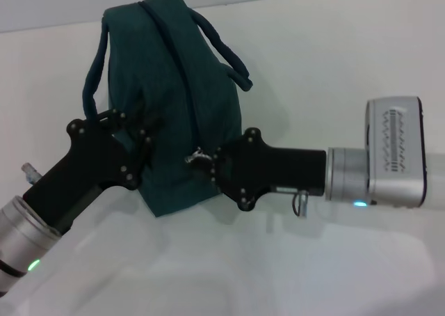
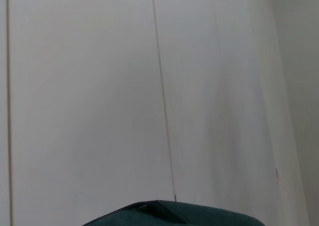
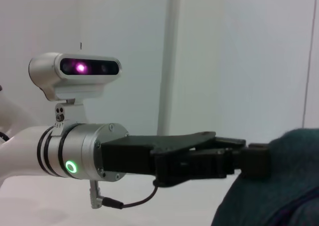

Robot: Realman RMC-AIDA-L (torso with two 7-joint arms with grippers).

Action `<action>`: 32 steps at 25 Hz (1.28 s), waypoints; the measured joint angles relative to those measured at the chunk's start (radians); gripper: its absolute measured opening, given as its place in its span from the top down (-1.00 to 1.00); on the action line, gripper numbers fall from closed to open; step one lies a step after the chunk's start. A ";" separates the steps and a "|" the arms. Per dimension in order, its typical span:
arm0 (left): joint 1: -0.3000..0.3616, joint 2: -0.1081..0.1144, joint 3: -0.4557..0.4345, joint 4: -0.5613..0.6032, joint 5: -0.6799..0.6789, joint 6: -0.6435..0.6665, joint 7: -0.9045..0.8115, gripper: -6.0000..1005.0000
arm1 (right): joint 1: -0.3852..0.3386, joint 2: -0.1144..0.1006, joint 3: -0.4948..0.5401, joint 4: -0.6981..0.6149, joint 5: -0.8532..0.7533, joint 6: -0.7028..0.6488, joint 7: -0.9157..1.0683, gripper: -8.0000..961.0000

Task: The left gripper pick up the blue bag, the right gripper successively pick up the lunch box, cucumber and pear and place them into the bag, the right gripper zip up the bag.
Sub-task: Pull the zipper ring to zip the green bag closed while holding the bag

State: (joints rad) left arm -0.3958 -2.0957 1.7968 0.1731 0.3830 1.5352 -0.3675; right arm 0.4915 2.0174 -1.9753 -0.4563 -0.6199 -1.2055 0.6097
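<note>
Left end effector (image 1: pixel 142 131) is clamped on the side wall of the blue bag (image 1: pixel 177 86), its black fingers pinching the teal fabric and holding the bag in place on the white bench (image 1: pixel 208 274). Right end effector (image 1: pixel 208 161) reaches in from the opposite side, lower than the left one, its fingertips closed on the small metal zipper pull (image 1: pixel 197 156) at the lower end of the zipper line. From that pull the zipper (image 1: pixel 167 44) runs up the middle of the bag to its top and is still open, its edges lying close together. Two rolled handles (image 1: pixel 222 51) loop out from the top, one to each side of the zipper. Behind the right end effector sit its silver wrist and the vented white camera housing (image 1: pixel 395 151). In the right wrist view the left end effector (image 3: pixel 249 159) presses into the bag's fabric. Lunch box, cucumber and pear cannot be seen in any view.
</note>
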 joint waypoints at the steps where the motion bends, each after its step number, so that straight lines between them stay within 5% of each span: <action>1: -0.001 0.001 0.001 0.000 0.001 0.000 0.004 0.88 | 0.010 -0.002 0.000 0.000 0.000 0.001 0.000 0.97; 7: 0.006 0.000 -0.004 -0.003 -0.005 0.000 0.014 0.58 | 0.057 -0.008 0.006 0.011 -0.020 0.009 -0.001 0.97; 23: 0.048 0.003 -0.022 -0.005 -0.038 0.083 0.037 -0.73 | 0.068 0.007 0.002 -0.016 -0.045 0.067 -0.036 0.97; 32: 0.102 0.001 -0.030 -0.007 -0.130 0.104 0.060 -0.78 | 0.055 0.010 0.003 -0.033 -0.005 0.069 -0.098 0.97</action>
State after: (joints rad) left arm -0.2936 -2.0943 1.7668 0.1663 0.2534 1.6394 -0.3076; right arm 0.5463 2.0279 -1.9719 -0.4892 -0.6252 -1.1365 0.5120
